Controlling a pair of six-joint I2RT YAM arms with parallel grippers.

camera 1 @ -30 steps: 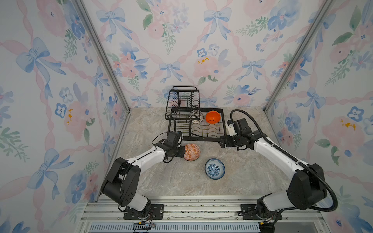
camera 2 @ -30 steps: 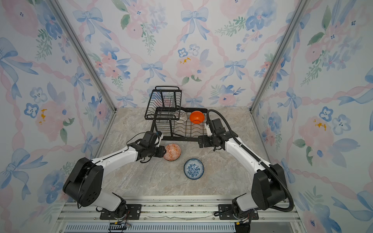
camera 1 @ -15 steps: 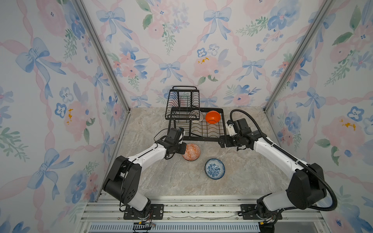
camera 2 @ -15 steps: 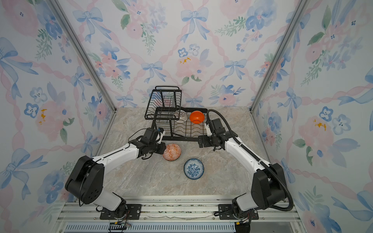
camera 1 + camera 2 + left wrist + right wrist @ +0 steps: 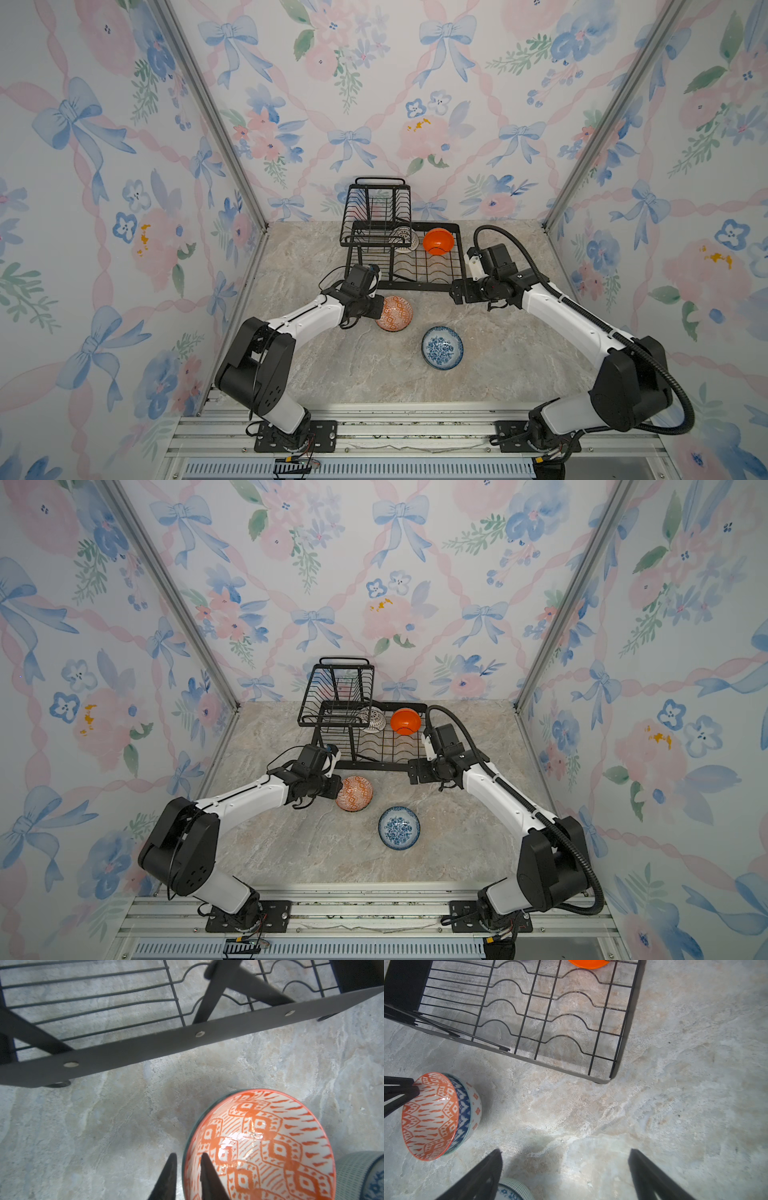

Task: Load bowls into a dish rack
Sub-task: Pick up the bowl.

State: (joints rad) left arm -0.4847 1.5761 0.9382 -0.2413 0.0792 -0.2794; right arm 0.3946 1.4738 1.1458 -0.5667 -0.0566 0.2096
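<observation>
In a top view, the left gripper (image 5: pixel 376 309) meets the patterned bowl (image 5: pixel 395 314) at its rim, just before the dish rack (image 5: pixel 415 286). The right gripper (image 5: pixel 456 291) sits at the rack's front corner.

Left wrist view: the fingers (image 5: pixel 207 1178) clamp the rim, one inside, one outside.

Right wrist view: the right fingers (image 5: pixel 483 1178) are spread wide over the tabletop (image 5: pixel 591 1126), with the blue bowl (image 5: pixel 513 1189) near one finger.

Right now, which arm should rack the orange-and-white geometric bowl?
Left. The left hand grips the rim of the tilted orange-and-white geometric bowl, just in front of the dish rack. The right hand hangs open and empty, away from it.
</observation>
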